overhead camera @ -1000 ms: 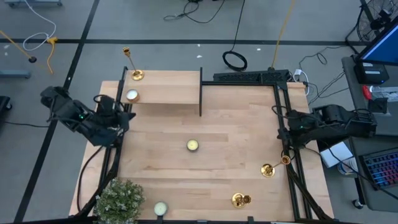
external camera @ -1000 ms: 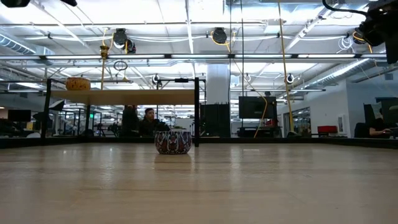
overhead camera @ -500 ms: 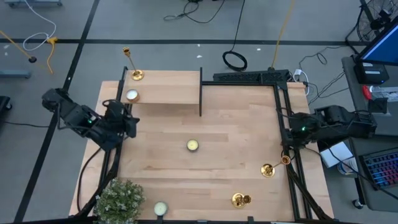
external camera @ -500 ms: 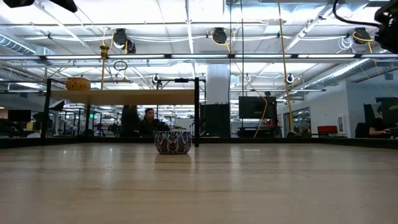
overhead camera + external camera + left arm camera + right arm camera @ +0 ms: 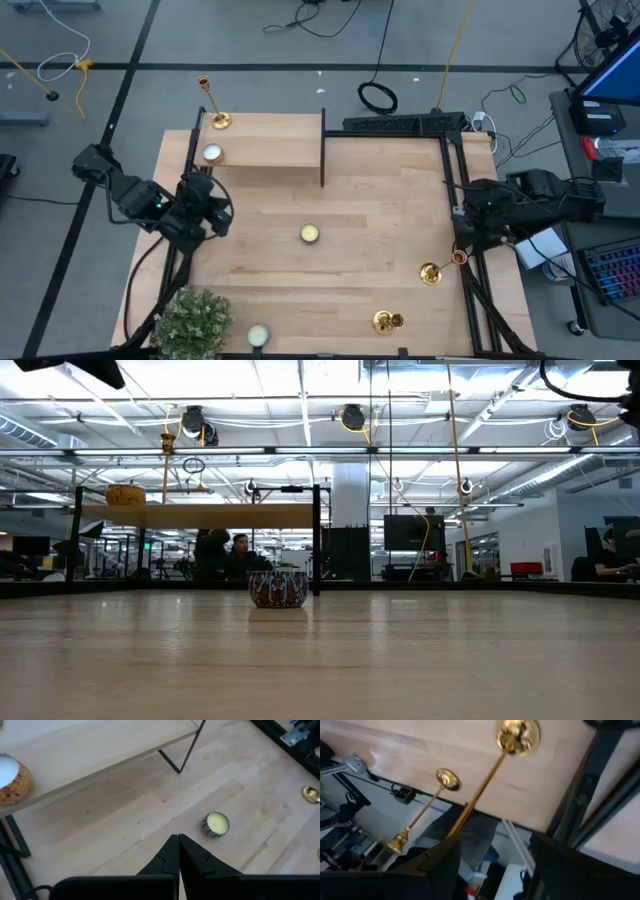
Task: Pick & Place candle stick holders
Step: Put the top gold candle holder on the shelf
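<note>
Since a second ago the left arm has swung in from the table's left edge, so the left gripper (image 5: pixel 215 208) now hangs over the wood, fingers clenched shut on nothing, as its wrist view confirms. The right arm has shifted and turned; the right gripper (image 5: pixel 462 222) sits at the table's right edge, fingers spread with nothing between them, above the nearest candlestick.

Largest to smallest:

- Table (image 5: pixel 370 290): pale wood, black frame along its right side.
- Raised shelf (image 5: pixel 270 140) at the far left of the table. It carries one gold candlestick (image 5: pixel 212 105) at its far-left corner, upright, and a white candle in a patterned cup (image 5: pixel 212 153) just nearer.
- Potted plant (image 5: pixel 190 322) at the near-left corner.
- Second candlestick (image 5: pixel 440 268) at the right edge of the table, near the right gripper; the right wrist view shows its long stem (image 5: pixel 480 790) rising toward the camera.
- Third candlestick (image 5: pixel 387 321) near the near-right corner.
- Yellow candle (image 5: pixel 310 233) mid-table, in a small tin; the left wrist view (image 5: pixel 216 824) shows wax filling it.
- Greenish candle (image 5: pixel 258 335) at the near edge, beside the plant.

Judged progress: one candlestick looks placed on the shelf; two remain on the table's right side, neither gripped. The right gripper seems best placed for the next pick.

The low view shows a patterned bowl (image 5: pixel 278 587) in front of the shelf; its contents cannot be made out.
</note>
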